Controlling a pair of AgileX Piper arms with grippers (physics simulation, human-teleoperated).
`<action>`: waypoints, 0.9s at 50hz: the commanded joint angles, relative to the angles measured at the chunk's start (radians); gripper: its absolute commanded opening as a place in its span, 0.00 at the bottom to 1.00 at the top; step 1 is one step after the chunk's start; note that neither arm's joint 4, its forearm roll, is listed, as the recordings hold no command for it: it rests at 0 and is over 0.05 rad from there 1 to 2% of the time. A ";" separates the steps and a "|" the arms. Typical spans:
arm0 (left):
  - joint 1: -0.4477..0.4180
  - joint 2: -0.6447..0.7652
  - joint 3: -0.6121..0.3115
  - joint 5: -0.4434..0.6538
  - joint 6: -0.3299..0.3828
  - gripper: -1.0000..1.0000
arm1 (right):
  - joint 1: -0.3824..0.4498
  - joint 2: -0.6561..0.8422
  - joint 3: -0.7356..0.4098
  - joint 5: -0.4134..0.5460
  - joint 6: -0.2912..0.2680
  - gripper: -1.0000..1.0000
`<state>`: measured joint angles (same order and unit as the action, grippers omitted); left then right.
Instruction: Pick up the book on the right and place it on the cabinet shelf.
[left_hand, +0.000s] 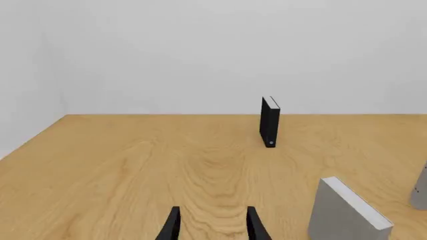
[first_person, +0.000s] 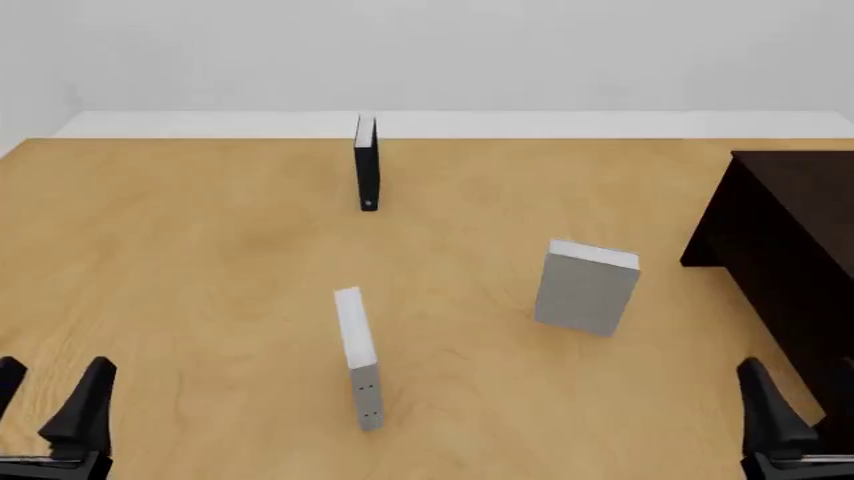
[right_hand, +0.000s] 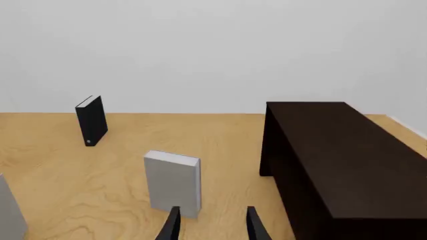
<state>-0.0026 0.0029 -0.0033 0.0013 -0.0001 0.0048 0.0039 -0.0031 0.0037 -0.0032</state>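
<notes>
Front view: right gripper (first_person: 774, 420), fingers spread and holding nothing, waits at the near right table edge, well apart from the book (first_person: 585, 288), which stands upright on the table (first_person: 200, 260) just left of the cabinet (first_person: 801, 230). Left gripper (first_person: 54, 400) likewise spread. All 3 steps remain: grasp, lift, shelving.

Cabinet (first_person: 787, 230) cropped by frame edge; shelf unseen.
</notes>
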 joint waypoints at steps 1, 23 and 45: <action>0.005 0.007 0.000 -0.002 -0.003 1.00 | -0.001 0.019 -0.019 -0.001 -0.009 1.00; 0.023 0.023 0.002 -0.012 -0.027 1.00 | 0.061 0.199 -0.253 0.079 -0.113 1.00; 0.029 0.050 0.002 -0.029 -0.044 1.00 | 0.109 0.512 -0.657 0.259 -0.269 1.00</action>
<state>0.0232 0.0434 -0.0014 -0.0222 -0.0372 0.0830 0.3916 -0.4979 0.1893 -0.2084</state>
